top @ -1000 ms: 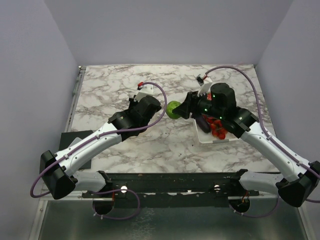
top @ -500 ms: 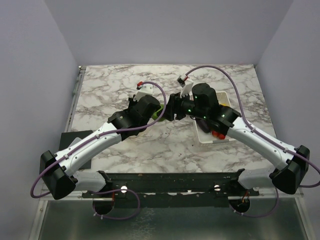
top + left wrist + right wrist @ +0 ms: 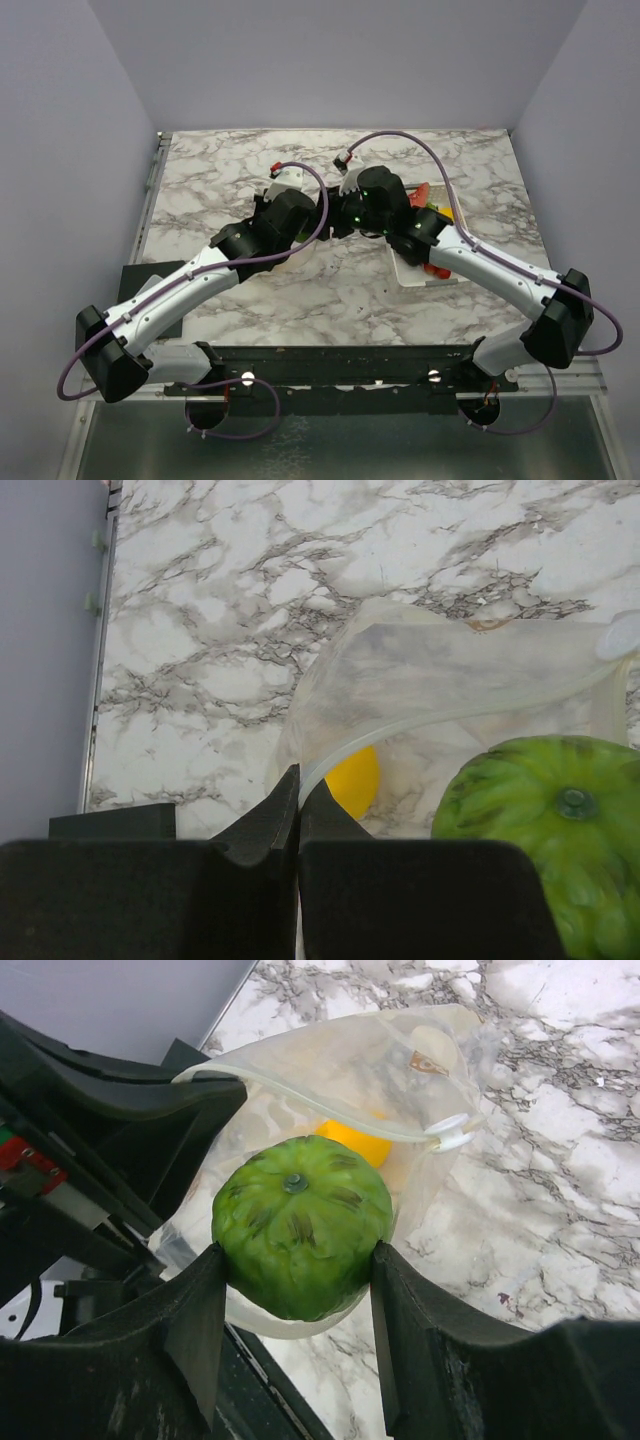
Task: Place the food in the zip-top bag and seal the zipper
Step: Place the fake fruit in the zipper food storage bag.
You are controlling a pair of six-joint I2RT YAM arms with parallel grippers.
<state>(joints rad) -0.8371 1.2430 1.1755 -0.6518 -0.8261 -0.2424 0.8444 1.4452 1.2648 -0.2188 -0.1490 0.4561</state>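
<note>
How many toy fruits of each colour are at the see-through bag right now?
Green: 1, the green fruit, held in the right jaws at the mouth of the bag.
Yellow: 1, the yellow fruit, already inside the bag.
Total: 2

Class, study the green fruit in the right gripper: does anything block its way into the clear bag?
Nothing visible does. The green fruit sits at the open mouth of the bag, which the left gripper pinches open. Only a yellow lemon lies inside, farther in.
</note>
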